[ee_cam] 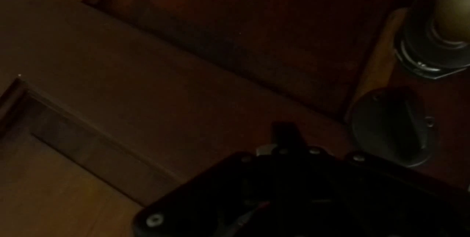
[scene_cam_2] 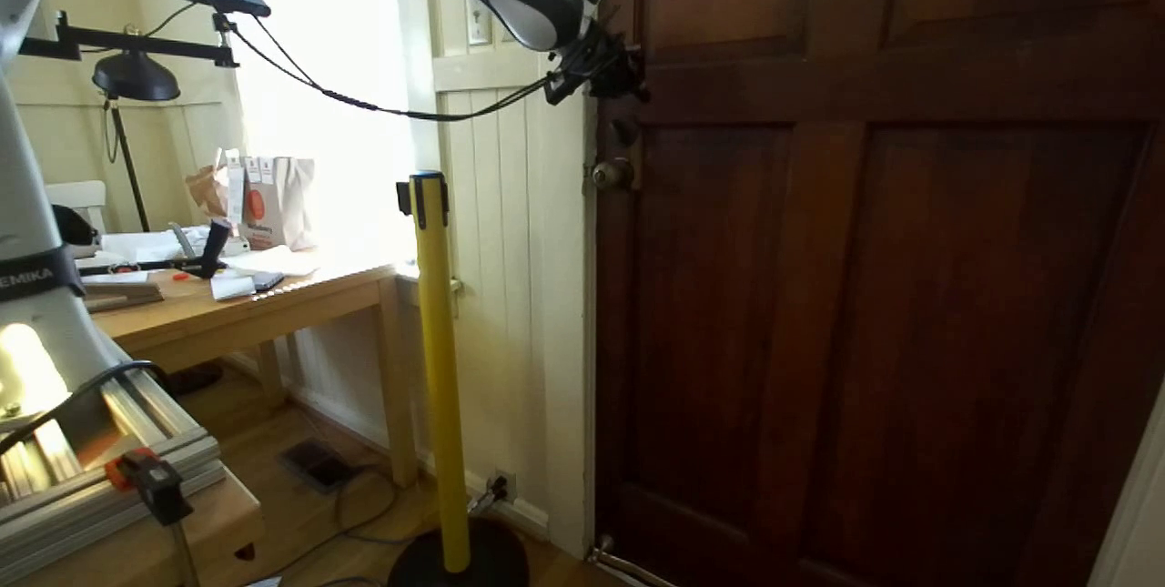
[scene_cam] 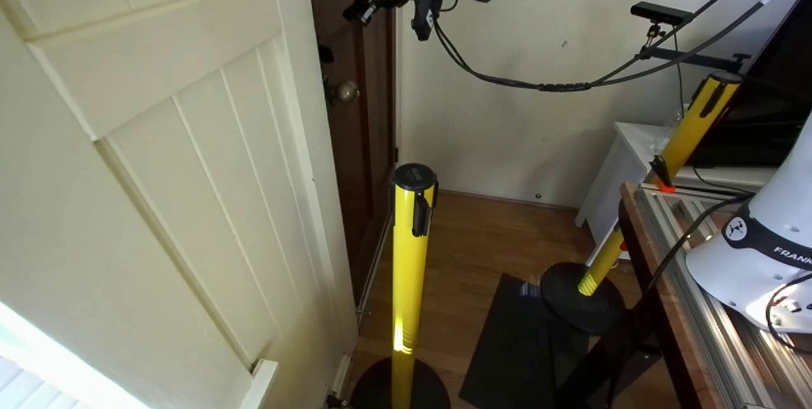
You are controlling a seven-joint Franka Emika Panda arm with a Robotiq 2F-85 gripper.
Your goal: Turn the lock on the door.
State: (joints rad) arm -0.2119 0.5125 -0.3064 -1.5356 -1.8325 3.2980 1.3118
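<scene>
The lock is a dark round plate with a raised thumb-turn [ee_cam: 394, 126], at the right of the wrist view. It shows as a small dark fitting above the knob in both exterior views [scene_cam: 325, 54] [scene_cam_2: 623, 131]. It sits on the brown wooden door [scene_cam_2: 719, 314]. My gripper [ee_cam: 286, 128] looks shut, its dark fingertips together with nothing seen between them. In the wrist view the tips are left of the lock and apart from it. The gripper is above the lock in both exterior views [scene_cam: 359, 14] [scene_cam_2: 640, 88]. I cannot tell whether it touches the door.
A round door knob [scene_cam: 346, 92] is below the lock and also shows in the wrist view [ee_cam: 453, 16]. A white panelled wall [scene_cam: 190, 142] borders the door. Yellow posts [scene_cam: 411, 269] stand on the floor. Cables [scene_cam: 507, 82] hang from the arm. The wrist view is very dark.
</scene>
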